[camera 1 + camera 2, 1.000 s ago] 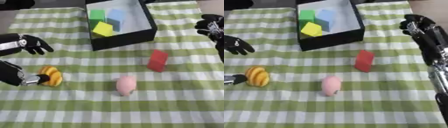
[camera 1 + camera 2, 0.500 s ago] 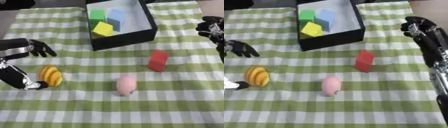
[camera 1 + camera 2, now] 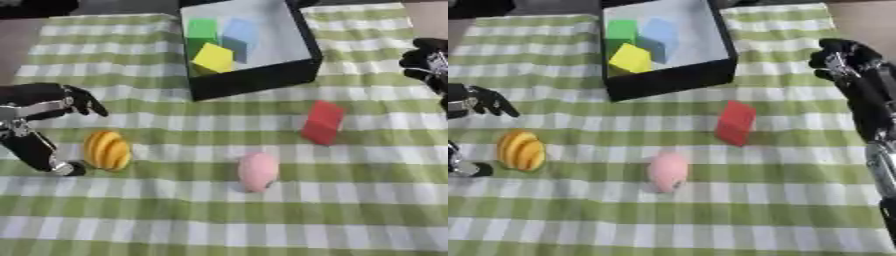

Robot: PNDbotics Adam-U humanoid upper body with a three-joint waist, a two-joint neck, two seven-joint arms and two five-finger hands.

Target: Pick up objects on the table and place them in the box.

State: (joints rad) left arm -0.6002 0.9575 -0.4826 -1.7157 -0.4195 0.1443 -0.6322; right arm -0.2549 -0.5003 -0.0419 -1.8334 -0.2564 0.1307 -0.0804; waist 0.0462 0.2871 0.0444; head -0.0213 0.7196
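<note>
An orange striped rounded object (image 3: 107, 150) lies at the left of the green checked cloth. My left hand (image 3: 35, 107) is open around it: fingers (image 3: 85, 102) hang above it and the thumb (image 3: 54, 164) sits by its lower left side, not closed on it. A pink egg-shaped object (image 3: 258, 171) lies in the middle, and a red block (image 3: 323, 122) stands to its upper right. The black box (image 3: 262, 80) at the back holds green, blue and yellow blocks. My right hand (image 3: 846, 57) hovers at the right edge with relaxed fingers, holding nothing.
The checked cloth (image 3: 262, 220) covers the table, and bare brown table shows at the far left (image 3: 17, 45) and far right corners. The box's near wall stands between the loose objects and its inside.
My left hand's fingers have come down closer to the orange object and its thumb has shifted lower beside it. The objects and my right hand have stayed put.
</note>
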